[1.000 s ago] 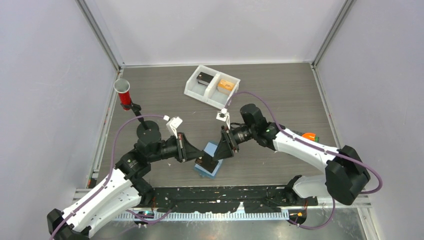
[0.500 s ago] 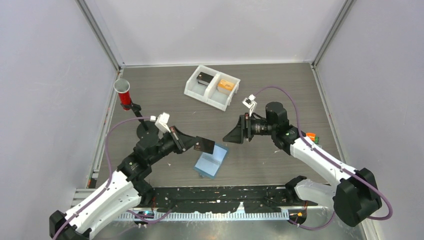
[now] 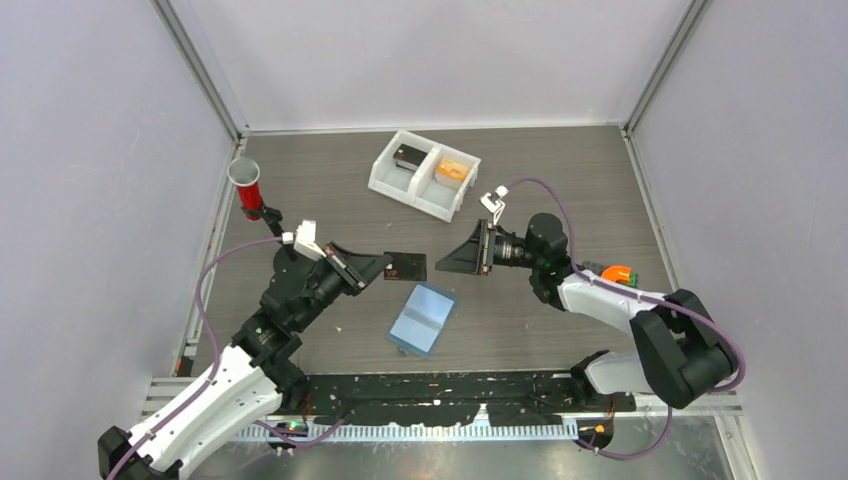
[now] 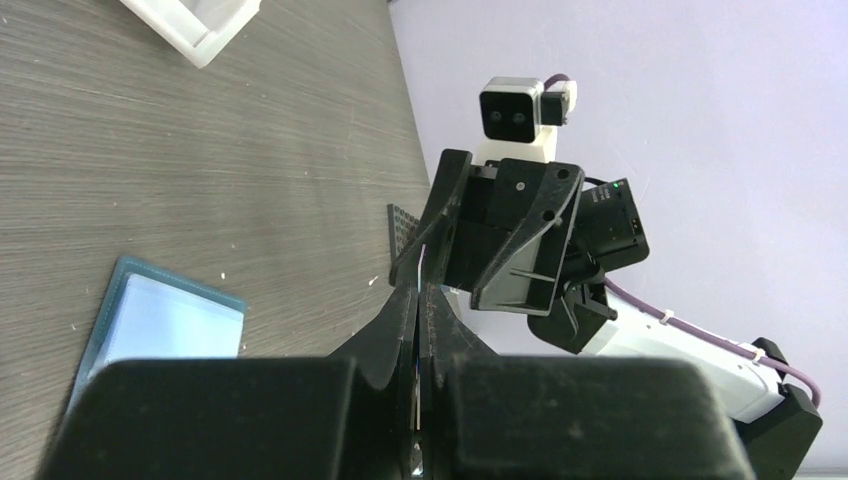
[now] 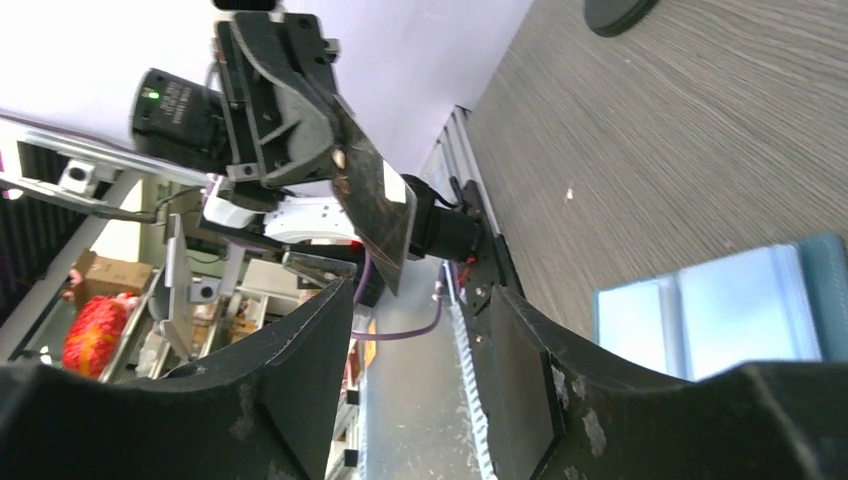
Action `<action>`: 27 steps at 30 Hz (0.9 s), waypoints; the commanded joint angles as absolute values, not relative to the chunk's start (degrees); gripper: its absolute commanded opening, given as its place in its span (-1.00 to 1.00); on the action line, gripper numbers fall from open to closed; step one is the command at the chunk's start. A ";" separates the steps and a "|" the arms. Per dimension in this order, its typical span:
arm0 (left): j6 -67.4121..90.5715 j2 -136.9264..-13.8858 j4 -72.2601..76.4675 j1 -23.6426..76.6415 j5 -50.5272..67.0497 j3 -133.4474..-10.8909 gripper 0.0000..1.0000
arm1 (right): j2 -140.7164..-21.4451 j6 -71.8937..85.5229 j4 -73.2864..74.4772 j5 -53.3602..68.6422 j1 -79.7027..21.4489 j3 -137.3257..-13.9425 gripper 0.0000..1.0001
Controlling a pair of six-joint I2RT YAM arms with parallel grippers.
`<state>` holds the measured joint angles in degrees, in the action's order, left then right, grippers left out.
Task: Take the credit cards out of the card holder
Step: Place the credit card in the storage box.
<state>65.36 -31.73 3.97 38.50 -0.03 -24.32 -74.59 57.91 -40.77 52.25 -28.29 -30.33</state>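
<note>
A dark credit card [image 3: 408, 266] hangs in the air above the table, pinched at its left end by my left gripper [image 3: 385, 266], which is shut on it. In the right wrist view the same card [image 5: 375, 205] stands edge-tilted ahead of the jaws. My right gripper [image 3: 443, 265] is open just right of the card, pointing at it and apart from it. The light-blue card holder [image 3: 422, 318] lies open and flat on the table below them, with pale sleeves showing [image 5: 720, 300]. Neither gripper touches it.
A white two-compartment tray [image 3: 392, 188] with a black item and an orange item stands at the back. A red cup [image 3: 246, 187] is at the left edge. An orange object [image 3: 620, 272] lies behind the right arm.
My left gripper pulled the card away from the holder, rising and moving back-left. The right gripper moved back, then turned toward the card. The holder now lies flat.
</note>
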 commanded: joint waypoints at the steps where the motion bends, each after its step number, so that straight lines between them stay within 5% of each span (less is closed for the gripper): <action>1: 67.48 -33.56 11.23 38.21 -1.38 -22.87 -1.00 | -77.50 67.80 -59.42 54.06 -29.02 -30.36 0.17; 6: 69.06 -36.15 14.00 38.18 1.46 -22.50 -1.00 | -82.15 70.07 -63.79 52.68 -30.54 -30.87 0.05; 16: 69.52 -36.24 15.29 38.22 1.11 -21.38 -1.00 | -88.17 75.38 -73.43 52.92 -30.76 -30.67 -0.54; 22: 67.62 -32.74 8.19 38.15 -3.63 -21.81 -1.00 | -87.30 76.68 -75.86 54.32 -30.16 -29.61 -0.25; 27: 67.10 -30.39 4.70 38.17 -4.46 -23.10 -1.00 | -84.05 68.13 -62.80 52.81 -30.06 -30.22 0.04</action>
